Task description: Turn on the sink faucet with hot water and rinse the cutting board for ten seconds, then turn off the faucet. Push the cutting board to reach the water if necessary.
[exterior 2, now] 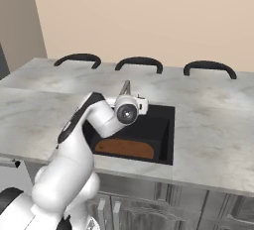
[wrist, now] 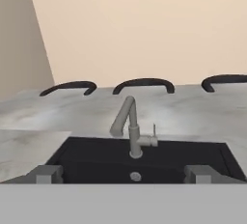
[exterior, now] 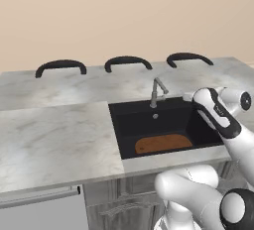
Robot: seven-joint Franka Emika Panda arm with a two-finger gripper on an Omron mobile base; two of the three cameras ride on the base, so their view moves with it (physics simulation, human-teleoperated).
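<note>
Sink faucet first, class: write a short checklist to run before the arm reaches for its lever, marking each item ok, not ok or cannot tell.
1. Hand open: ok, fingers wide apart.
2. Hand holds nothing: ok.
3. Sink faucet ahead of the hand, not yet touched: ok.
4. Water off: ok, no stream at the spout.
5. Cutting board in the sink: ok, at the near wall.
6. Board under the spout: not ok; it lies nearer than the spout.

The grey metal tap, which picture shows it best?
The hand view: the small grey metal faucet stands in the middle, spout and side lever plain. The left base view shows it smaller behind the black sink. In the right base view the arm hides most of it.
</note>
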